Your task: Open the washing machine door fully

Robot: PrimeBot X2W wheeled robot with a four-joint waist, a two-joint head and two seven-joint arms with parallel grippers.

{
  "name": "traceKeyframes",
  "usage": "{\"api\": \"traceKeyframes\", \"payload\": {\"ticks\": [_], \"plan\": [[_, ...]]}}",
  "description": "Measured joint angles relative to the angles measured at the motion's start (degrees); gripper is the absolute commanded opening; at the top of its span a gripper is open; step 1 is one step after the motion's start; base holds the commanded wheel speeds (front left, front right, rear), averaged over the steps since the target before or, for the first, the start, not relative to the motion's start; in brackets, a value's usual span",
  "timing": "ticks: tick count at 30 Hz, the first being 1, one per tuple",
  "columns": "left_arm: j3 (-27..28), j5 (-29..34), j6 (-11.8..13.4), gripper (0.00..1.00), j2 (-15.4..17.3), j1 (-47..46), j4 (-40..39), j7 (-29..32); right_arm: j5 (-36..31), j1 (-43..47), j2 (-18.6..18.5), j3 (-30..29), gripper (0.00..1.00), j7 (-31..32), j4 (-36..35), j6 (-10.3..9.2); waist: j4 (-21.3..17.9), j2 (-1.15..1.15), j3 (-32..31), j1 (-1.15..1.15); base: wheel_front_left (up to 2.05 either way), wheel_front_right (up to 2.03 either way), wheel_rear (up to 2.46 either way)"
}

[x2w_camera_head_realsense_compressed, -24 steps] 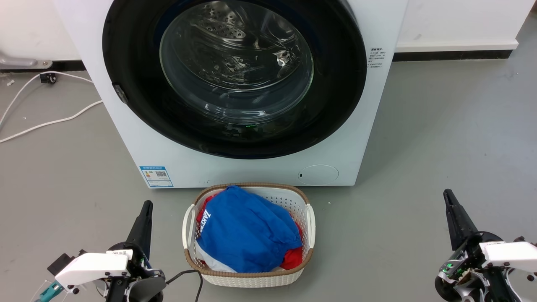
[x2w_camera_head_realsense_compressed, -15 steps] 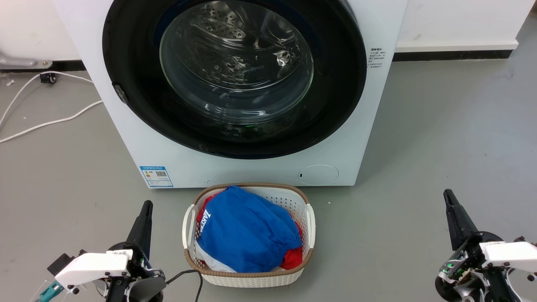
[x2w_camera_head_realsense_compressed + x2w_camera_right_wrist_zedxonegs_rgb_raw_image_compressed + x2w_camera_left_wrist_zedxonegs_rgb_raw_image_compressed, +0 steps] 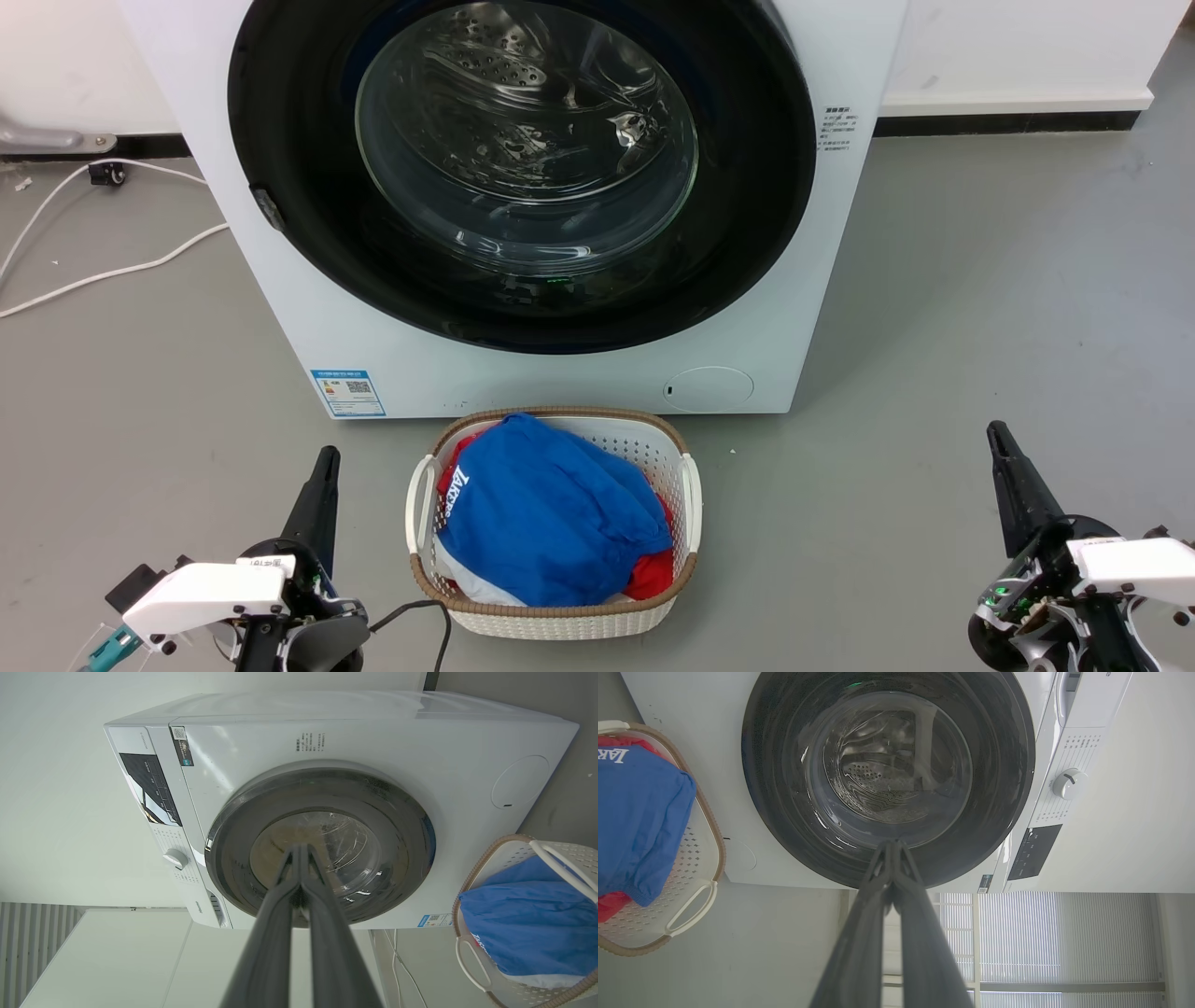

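Nothing has moved since the earlier frames. Both arms are held well above the floor, well apart, with their fingers pointing toward the machine. The left gripper (image 3: 326,457) and the right gripper (image 3: 997,431) each have two long dark fingers pressed together, holding nothing. Ahead of them and between them stands the boxy white washing machine (image 3: 560,378). The washing machine door (image 3: 523,173), a glossy black round disc with a bulging clear glass centre, lies flat against the machine's front and faces the grippers. Between the grippers sits a perforated white laundry basket (image 3: 689,485) holding blue cloth (image 3: 551,513).
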Motion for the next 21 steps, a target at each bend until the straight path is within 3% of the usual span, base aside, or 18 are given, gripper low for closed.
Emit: {"api": "traceKeyframes", "payload": {"ticks": [7,8,21], "plan": [[0.0,0.1,0.0,0.00,0.0,0.0,0.0,0.0,-0.1,0.0,0.0,-0.1,0.00,0.0,0.0,0.00,0.0,0.00,0.0,0.00,0.00,0.00,0.00],[-0.1,0.0,0.0,1.00,0.0,0.1,0.3,0.0,0.0,0.1,0.0,0.0,1.00,0.0,0.2,0.00,0.0,0.00,0.0,0.00,0.00,0.00,0.00],[-3.7,3.1,0.1,1.00,-0.2,2.0,-0.3,-3.3,-3.0,2.7,0.3,2.4,1.00,-3.3,-0.5,-0.01,-0.1,0.00,0.0,0.00,0.00,0.00,0.00]]}}
